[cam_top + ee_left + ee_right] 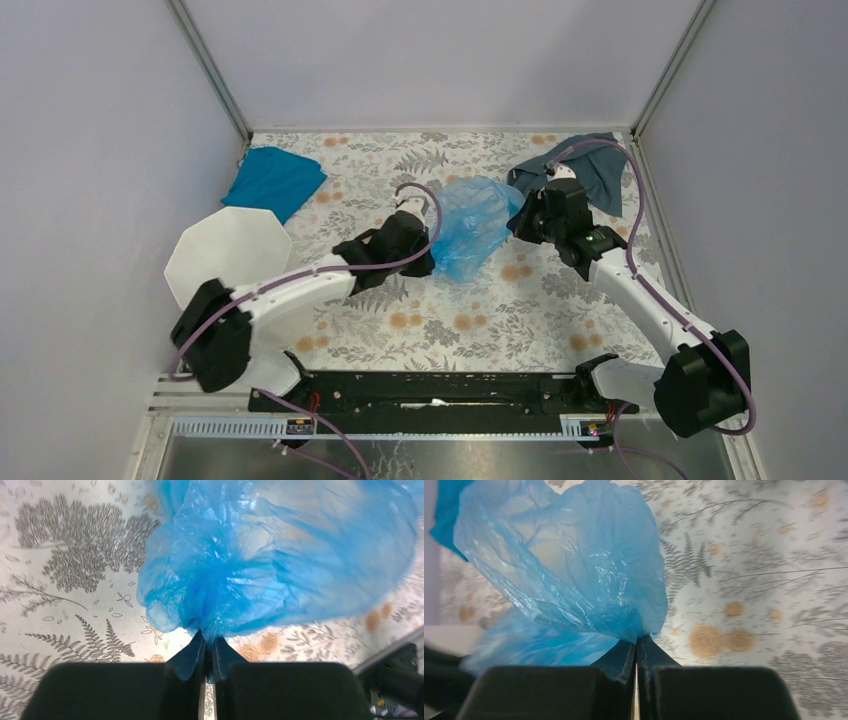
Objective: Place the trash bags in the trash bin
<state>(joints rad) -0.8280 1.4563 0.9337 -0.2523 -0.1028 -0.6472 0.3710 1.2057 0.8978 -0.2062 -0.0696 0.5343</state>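
Observation:
The translucent light-blue trash bag (473, 225) billows above the middle of the table, held between both arms. My left gripper (428, 252) is shut on its left lower edge; in the left wrist view the film (260, 560) bunches into the closed jaws of that gripper (209, 641). My right gripper (521, 215) is shut on its right edge; in the right wrist view the bag (574, 565) rises from the closed jaws of that gripper (637, 640). The white faceted trash bin (228, 250) stands at the left, partly hidden by my left arm.
An opaque teal cloth (275, 180) lies at the back left, beyond the bin. A grey-blue cloth (590, 165) lies at the back right, behind my right wrist. Grey walls close in the floral table (480, 310) on three sides.

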